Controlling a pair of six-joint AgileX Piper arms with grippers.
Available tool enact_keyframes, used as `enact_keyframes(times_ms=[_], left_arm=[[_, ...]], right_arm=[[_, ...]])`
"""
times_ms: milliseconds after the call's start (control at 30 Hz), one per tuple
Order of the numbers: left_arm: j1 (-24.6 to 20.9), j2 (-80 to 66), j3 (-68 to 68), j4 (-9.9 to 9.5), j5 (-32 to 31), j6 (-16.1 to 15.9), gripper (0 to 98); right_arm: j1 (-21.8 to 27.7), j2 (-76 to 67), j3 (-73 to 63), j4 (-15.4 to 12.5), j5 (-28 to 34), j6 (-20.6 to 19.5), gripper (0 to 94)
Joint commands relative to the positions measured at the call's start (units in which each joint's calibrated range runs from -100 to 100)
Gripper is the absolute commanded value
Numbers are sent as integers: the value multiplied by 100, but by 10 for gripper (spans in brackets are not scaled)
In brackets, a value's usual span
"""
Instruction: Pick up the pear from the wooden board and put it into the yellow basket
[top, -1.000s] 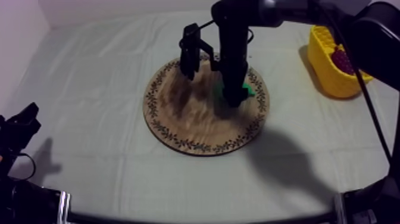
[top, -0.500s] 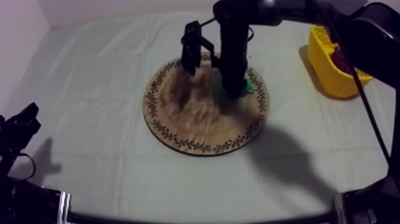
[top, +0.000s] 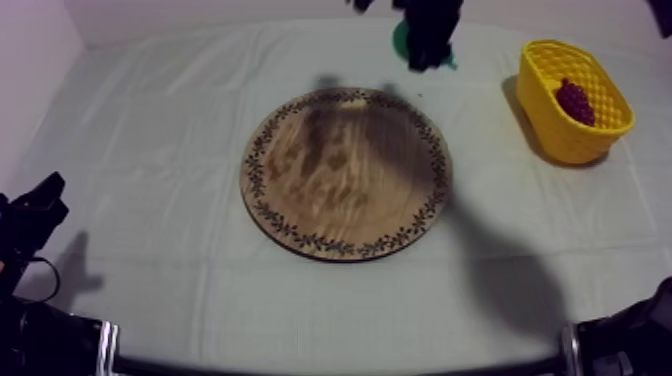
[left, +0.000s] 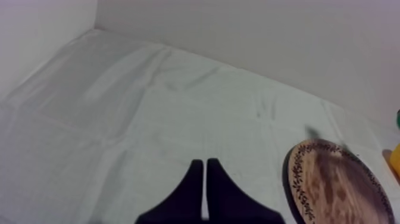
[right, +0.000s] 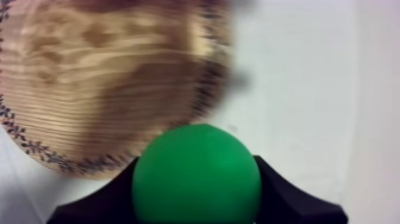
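Pear (right: 196, 173) is gripped by the right tool (top: 428, 45) near the yellow basket (top: 545, 125), not yet over it; if released early or squeezed out by its round skin it gets dropped outside the rim; left tool (left: 204, 164) is closed empty, well apart from the basket.
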Motion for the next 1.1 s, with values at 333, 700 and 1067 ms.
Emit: enact_keyframes(times_ms=[333,700,1067], left_arm=[[1,0,0,-2,-1,-1,1],[1,0,0,-2,-1,-1,1],[1,0,0,-2,-1,-1,1]], right_arm=[[1427,-1033,-269,166,-434,-730,405],[2390,-1424,705,253,-948,-1522,424],[2525,-1730,2749,189,-1443,-1831,437]])
